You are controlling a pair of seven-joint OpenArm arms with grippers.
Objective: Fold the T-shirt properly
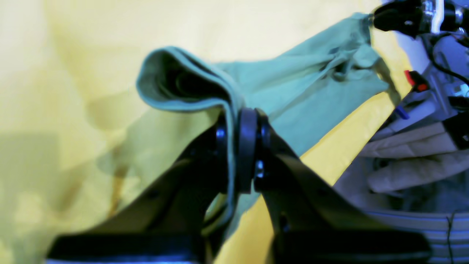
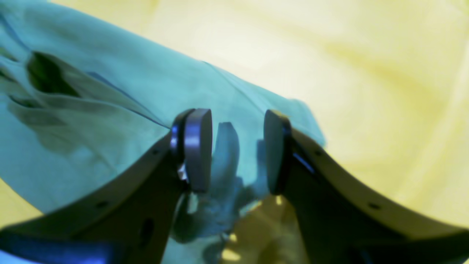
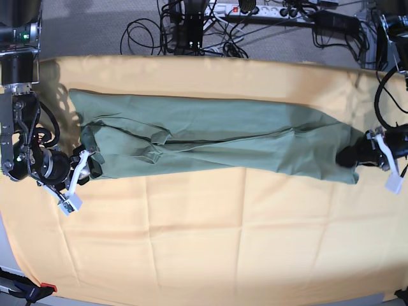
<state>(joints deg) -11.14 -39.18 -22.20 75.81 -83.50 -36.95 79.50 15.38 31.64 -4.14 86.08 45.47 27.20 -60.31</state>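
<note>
The sage-green T-shirt [image 3: 217,140] lies as a long band across the yellow-orange cloth [image 3: 223,242], folded lengthwise. My left gripper [image 3: 354,156] is at the band's right end in the base view. In the left wrist view my left gripper [image 1: 233,146] is shut on a folded edge of the T-shirt [image 1: 285,95], and the fabric loops above the pads. My right gripper [image 3: 83,164] is at the band's left end. In the right wrist view my right gripper [image 2: 238,146] is open over the T-shirt [image 2: 110,110], the fabric bunching below the fingers [image 2: 199,146].
Cables and a power strip [image 3: 255,13] lie on the grey floor beyond the table's far edge. A red-tipped clamp [image 3: 32,290] sits at the near left corner. The yellow-orange cloth [image 1: 73,73] covers the table all around the shirt.
</note>
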